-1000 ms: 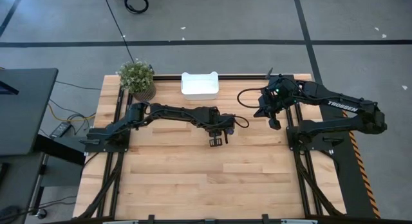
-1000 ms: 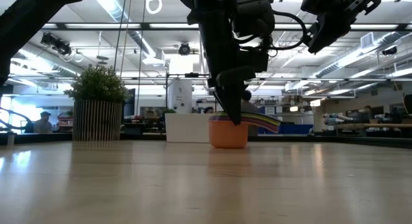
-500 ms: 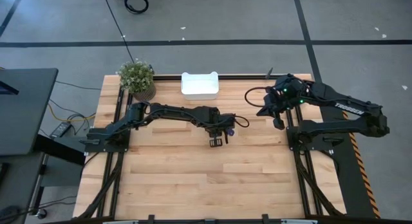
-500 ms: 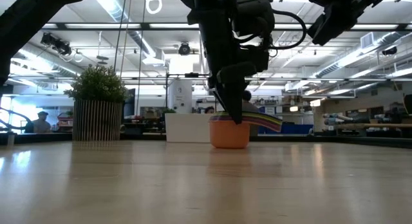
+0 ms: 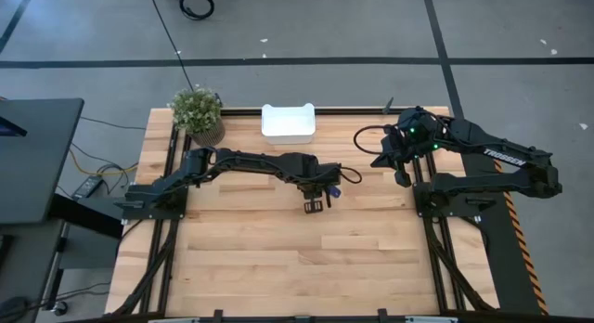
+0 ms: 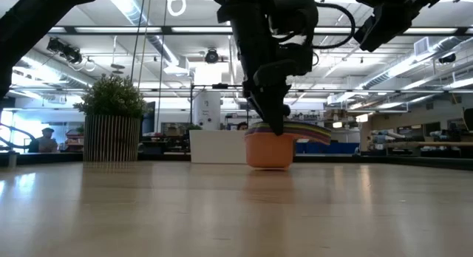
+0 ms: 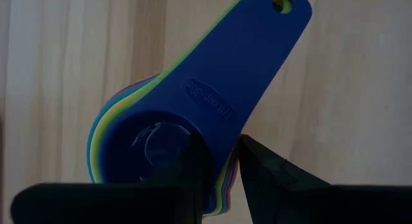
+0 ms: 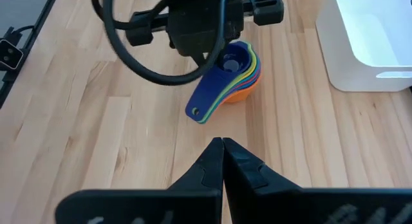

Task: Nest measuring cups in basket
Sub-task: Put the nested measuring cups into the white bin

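Note:
The measuring cups (image 8: 239,73) sit nested in one stack, orange at the bottom and dark blue on top, with their handles fanned toward the table's near right. The stack is at mid-table and also shows in the low view (image 6: 270,150). My left gripper (image 7: 222,153) points down and is shut on the stack. The white basket (image 5: 289,134) stands at the far edge, beyond the stack. My right gripper (image 8: 222,143) is shut and empty, raised over the table's far right (image 5: 401,177). My left gripper pinches the bowl walls of the nested stack (image 7: 222,176) beside the root of the handles. One finger (image 7: 190,156) is inside the top blue bowl and the other finger (image 7: 261,163) is outside. The fingers come from above, pointing down. The stack stays upright; whether its orange base (image 6: 270,162) touches the table, I cannot tell.
A potted green plant (image 5: 197,109) stands at the far left corner, left of the basket. The basket's inside (image 8: 380,31) holds nothing that I can see. Bare wood lies between the stack and the basket and over the near half of the table.
My left gripper has moved a little toward the table's right edge with the stack of cups, which stays upright in its hold. My right gripper has drawn back a little toward the right edge and upward, still shut.

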{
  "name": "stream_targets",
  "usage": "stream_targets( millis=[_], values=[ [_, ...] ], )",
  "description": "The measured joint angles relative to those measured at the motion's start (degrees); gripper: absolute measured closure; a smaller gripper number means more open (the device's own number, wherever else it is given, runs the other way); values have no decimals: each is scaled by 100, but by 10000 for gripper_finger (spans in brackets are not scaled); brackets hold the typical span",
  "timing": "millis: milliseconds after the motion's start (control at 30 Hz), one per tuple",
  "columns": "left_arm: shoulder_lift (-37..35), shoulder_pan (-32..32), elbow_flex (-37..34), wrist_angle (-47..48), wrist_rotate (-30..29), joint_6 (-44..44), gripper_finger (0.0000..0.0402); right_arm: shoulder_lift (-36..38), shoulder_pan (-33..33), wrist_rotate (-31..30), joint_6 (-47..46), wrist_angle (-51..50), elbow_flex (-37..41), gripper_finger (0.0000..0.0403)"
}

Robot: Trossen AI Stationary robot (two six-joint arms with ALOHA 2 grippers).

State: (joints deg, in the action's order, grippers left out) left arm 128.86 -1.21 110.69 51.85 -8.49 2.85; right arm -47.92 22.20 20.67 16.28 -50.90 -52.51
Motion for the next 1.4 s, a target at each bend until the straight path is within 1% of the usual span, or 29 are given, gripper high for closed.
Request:
stream_targets(
  millis=[267,367,500,600,667,833,933,1300,1400],
  values=[
    [-2,-13,0,44,151,101,320,54,0,-7,22,-207,0,392],
    [-9,-8,0,36,151,98,336,77,0,-9,17,-201,0,392],
    [-18,-18,7,32,140,98,368,90,0,-10,17,-201,0,392],
    [-26,-18,11,27,131,96,379,90,0,-11,19,-201,0,392],
    [-28,-16,11,31,127,94,375,90,0,-12,18,-201,0,392],
    [-28,-18,11,33,128,92,344,90,1,-15,19,-201,0,392],
    [-28,-18,11,39,129,90,333,90,0,-15,19,-199,0,392],
    [-28,-24,11,126,136,129,330,87,0,-11,19,-195,0,392],
    [-27,-48,93,328,314,140,329,87,0,-9,19,-196,0,392]
  ],
)
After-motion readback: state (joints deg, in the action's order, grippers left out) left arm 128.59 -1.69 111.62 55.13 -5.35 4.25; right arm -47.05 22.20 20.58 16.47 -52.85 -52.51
